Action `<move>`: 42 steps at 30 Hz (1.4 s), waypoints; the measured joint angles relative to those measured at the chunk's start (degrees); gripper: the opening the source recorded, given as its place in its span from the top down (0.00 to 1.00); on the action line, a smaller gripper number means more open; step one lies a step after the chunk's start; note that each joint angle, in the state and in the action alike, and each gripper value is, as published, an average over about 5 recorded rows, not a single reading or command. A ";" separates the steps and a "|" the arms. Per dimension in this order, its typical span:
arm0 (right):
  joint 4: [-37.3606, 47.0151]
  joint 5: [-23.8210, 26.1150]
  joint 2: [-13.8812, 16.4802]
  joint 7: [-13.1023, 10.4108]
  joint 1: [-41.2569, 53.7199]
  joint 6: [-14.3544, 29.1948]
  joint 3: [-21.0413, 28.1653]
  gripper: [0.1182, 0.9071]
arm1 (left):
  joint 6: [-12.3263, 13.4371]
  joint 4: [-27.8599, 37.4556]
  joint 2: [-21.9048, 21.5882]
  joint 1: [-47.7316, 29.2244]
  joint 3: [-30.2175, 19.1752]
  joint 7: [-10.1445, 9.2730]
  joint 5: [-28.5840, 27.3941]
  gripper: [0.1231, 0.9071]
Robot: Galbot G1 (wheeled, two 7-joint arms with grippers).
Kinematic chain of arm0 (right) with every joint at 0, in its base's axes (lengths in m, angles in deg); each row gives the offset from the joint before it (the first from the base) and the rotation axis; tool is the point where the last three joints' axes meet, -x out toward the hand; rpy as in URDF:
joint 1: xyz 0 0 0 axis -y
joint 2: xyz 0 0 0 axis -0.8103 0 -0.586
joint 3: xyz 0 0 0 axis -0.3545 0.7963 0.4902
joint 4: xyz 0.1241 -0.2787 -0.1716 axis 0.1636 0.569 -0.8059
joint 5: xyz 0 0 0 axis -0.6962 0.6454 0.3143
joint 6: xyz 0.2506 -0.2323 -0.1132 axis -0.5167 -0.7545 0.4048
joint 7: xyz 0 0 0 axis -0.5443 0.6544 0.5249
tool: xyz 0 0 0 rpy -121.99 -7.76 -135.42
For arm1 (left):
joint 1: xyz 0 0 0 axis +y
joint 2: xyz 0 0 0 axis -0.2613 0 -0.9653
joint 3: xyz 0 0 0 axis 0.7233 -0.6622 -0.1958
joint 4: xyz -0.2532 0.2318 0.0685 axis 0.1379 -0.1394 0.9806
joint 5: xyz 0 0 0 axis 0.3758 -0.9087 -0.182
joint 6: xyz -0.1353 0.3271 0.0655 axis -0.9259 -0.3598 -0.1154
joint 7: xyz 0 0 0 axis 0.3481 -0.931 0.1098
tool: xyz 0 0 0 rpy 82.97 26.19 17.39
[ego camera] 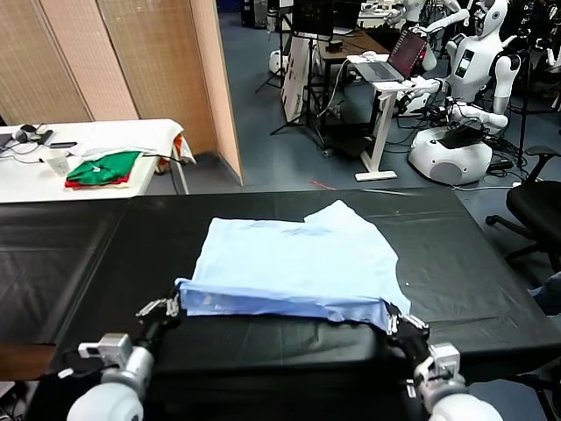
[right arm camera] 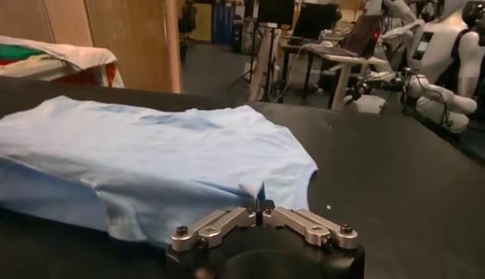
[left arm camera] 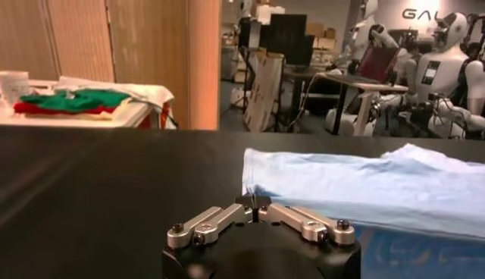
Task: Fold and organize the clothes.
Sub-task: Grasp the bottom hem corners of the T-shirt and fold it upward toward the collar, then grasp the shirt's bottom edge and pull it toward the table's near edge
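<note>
Both grippers sit at the near edge of the black table [ego camera: 79,254] — the left gripper [ego camera: 166,309] and the right gripper [ego camera: 399,323] each pinched shut on a near corner of the pale blue T-shirt [ego camera: 298,263]. Its near hem is lifted between them, doubled over the rest — which lies flat mid-table, stretching away from both grippers.

Only the dark letters "GAL" on the far wall [left arm camera: 418,14] can be read; they run behind a white robot's head.

Robotics lab: white humanoid robots [ego camera: 469,61]
</note>
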 joint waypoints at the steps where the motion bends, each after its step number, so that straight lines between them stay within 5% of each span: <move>1: 0.73 0.00 0.32 0.06 0.96 -0.06 0.58 0.97 | 0.02 0.60 -0.22 -0.44 -0.18 0.01 -0.07 0.97; 11: 4.91 -1.04 1.05 0.10 5.53 -1.67 3.83 0.92 | 0.16 4.81 -1.62 -3.20 -1.36 0.02 -0.64 0.97; 17: 2.26 -3.60 1.41 0.48 3.77 -4.31 2.14 0.53 | -0.79 5.91 -1.55 -4.33 -2.23 0.16 -0.70 0.95; 22: -2.00 -4.36 1.60 1.38 -0.37 -4.70 -1.11 0.14 | -1.19 5.16 -1.46 -3.58 -1.83 0.06 -0.91 0.65; 25: -4.22 -5.31 1.86 2.06 -3.74 -4.44 -3.73 0.02 | -1.43 4.19 -1.46 -2.48 -1.19 -0.04 -1.18 0.41; 31: -5.08 -7.11 2.16 2.68 -7.67 -4.08 -7.00 0.00 | -2.52 1.44 -0.95 1.06 -0.73 -0.06 -0.74 0.04; 37: -4.24 -7.41 2.29 2.87 -8.26 -3.72 -7.42 0.05 | -3.43 -0.38 -0.10 4.08 -0.74 0.02 0.24 0.00; 42: -3.15 -7.45 2.20 3.06 -8.03 -3.71 -6.97 0.28 | -3.86 -0.73 0.02 5.08 -0.63 0.14 1.09 0.02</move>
